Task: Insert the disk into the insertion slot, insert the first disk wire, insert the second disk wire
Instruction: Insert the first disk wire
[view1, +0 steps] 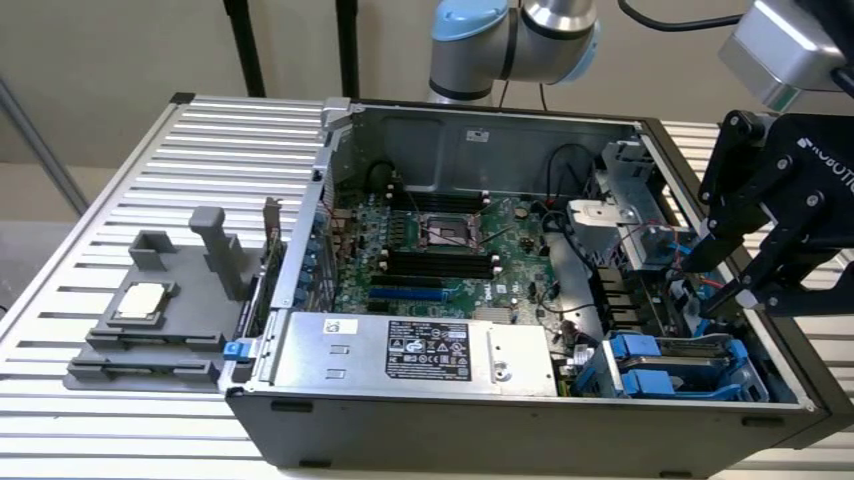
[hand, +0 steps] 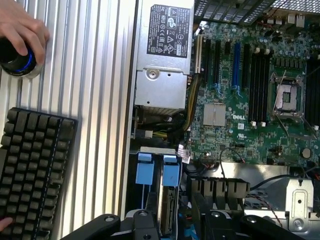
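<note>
The gripper (view1: 721, 282) hangs with its fingers spread and nothing between them at the right edge of the exterior view. It is just above the loose cables beside the insertion slot (view1: 638, 362) in the lower right corner of the computer case (view1: 534, 430). The disk (view1: 697, 346) appears to stand on edge inside that bay, showing only a thin silver strip between blue carrier rails. I judge it rigid, fairly heavy, smooth-sided and sensitive to knocks, so the blue carrier is the safer hold. Room is tight: case walls close two sides, loose cables (view1: 663, 238) lie above, and the power supply (view1: 414, 350) sits to the left.
</note>
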